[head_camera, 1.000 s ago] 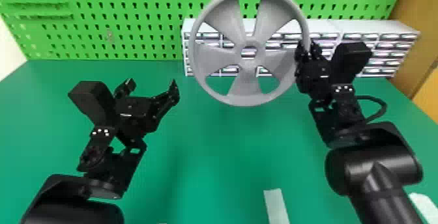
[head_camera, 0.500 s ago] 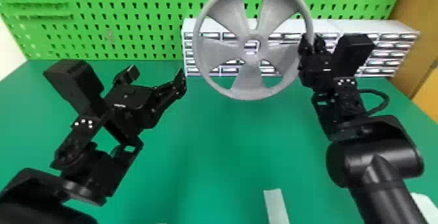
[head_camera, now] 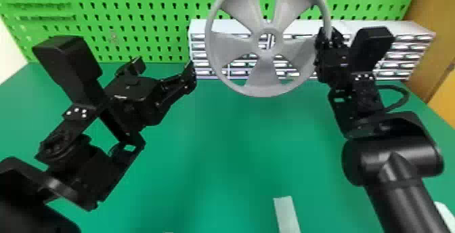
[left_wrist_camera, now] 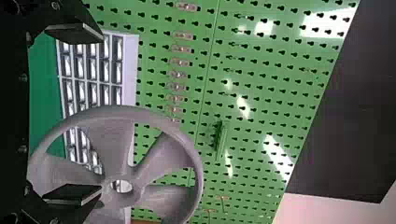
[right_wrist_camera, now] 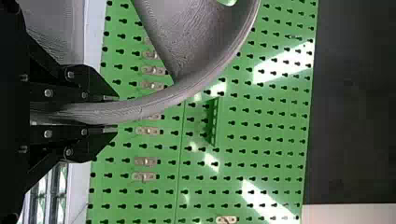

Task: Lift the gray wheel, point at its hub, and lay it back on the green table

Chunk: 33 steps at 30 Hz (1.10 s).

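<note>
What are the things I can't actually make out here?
- Head view: the top of the gray wheel, cut off by the upper edge.
- Head view: the bit of rim within the right gripper, hidden by its black fingers.
- Left wrist view: part of the wheel behind one finger of the left gripper.
- Head view: the near end of the pale strip, cut off by the bottom edge.

Wheel, one: gray, matte, round-rimmed, with five broad spokes meeting at a hub pierced by a round hole. Held roughly upright in the air, gripped at one side of its rim in the right gripper's jaws, clear above the desk. Desk, one: green, flat-topped.
</note>
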{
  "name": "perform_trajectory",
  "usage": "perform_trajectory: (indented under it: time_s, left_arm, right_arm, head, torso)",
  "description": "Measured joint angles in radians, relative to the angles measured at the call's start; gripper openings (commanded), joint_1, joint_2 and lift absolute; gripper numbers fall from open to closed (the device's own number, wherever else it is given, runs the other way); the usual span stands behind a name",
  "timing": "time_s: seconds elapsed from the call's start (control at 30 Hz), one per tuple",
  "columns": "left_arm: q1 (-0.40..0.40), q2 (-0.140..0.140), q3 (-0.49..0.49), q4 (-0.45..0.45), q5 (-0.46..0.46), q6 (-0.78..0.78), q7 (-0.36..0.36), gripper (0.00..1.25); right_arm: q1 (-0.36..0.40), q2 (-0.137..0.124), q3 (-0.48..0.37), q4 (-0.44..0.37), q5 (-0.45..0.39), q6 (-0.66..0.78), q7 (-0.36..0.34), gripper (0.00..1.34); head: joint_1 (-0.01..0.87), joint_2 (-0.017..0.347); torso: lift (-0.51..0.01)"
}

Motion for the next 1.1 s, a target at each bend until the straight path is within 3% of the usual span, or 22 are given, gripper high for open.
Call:
perform_trajectory:
  time_s: [0.1,0.13,0.2,0.23,0.27,0.3,0.47,1.1]
  left_arm:
    - [-0.001,0.001,0.001,0.000,0.002,0.003,0.000,1.08]
    - [-0.001,0.002,0.001,0.000,0.003,0.004,-0.001,0.99]
    - [-0.002,0.002,0.002,0.000,0.003,0.005,-0.004,0.65]
    - [-0.003,0.002,0.002,0.000,0.004,0.007,-0.006,0.35]
    - [-0.005,0.002,0.003,0.000,0.005,0.013,-0.009,0.19]
    - [-0.008,0.002,0.003,0.000,0.006,0.019,-0.013,0.15]
    - [-0.035,0.004,0.006,0.000,0.014,0.079,-0.038,0.07]
    - [-0.063,0.011,0.024,0.016,0.047,0.115,-0.078,0.06]
  right_arm:
    - [-0.002,0.001,0.006,0.003,0.000,0.000,0.000,0.04]
    - [-0.002,0.001,0.008,0.004,0.000,0.000,0.000,0.04]
    - [-0.002,0.001,0.010,0.006,-0.001,0.000,0.000,0.04]
    - [-0.002,0.001,0.011,0.007,-0.001,0.000,0.000,0.04]
    - [-0.002,0.001,0.013,0.008,-0.001,0.000,0.000,0.04]
    - [-0.002,0.002,0.013,0.008,-0.001,0.000,0.000,0.04]
    - [-0.004,0.005,0.017,0.011,0.002,0.000,0.000,0.04]
    - [-0.006,0.009,0.026,0.022,0.003,0.000,0.000,0.04]
  head:
    - [0.692,0.048]
    - [0.692,0.048]
    - [0.692,0.048]
    - [0.692,0.048]
    - [0.692,0.048]
    - [0.692,0.048]
    - [0.692,0.048]
    - [0.692,0.048]
  torso:
    - [-0.093]
    - [-0.093]
    - [-0.093]
    - [-0.093]
    - [-0.093]
    - [-0.093]
    - [-0.093]
    - [-0.093]
